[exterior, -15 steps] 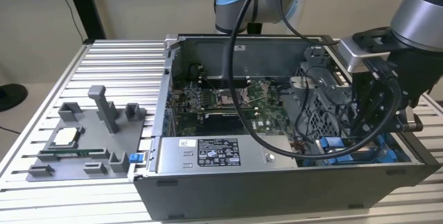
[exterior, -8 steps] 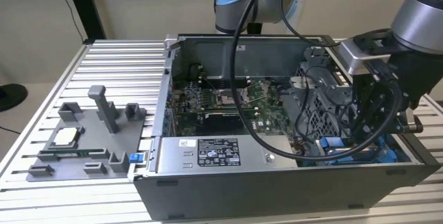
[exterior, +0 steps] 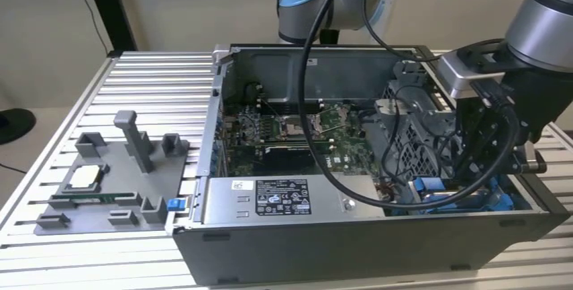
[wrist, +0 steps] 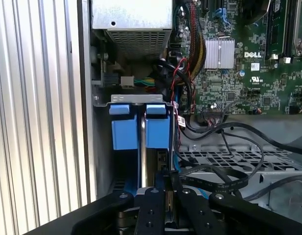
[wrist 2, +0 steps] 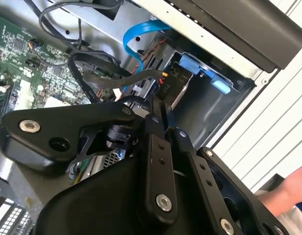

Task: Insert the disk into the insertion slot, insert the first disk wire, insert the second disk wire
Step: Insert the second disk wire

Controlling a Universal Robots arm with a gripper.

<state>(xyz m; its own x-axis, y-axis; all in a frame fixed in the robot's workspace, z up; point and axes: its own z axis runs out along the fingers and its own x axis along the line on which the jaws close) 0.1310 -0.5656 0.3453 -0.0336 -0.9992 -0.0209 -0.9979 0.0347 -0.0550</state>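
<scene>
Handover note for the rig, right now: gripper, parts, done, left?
Gripper: shut, down inside the case right at the drive bay; I can't tell whether anything is pinched in it.
Disk: its blue carrier sits in the insertion slot, so it looks inserted.
Wires: a blue flat cable and black wires run loose beside the bay.
Done: disk insertion, apparently.
Left: neither disk wire can be confirmed as plugged in; the ends are hidden.
</scene>
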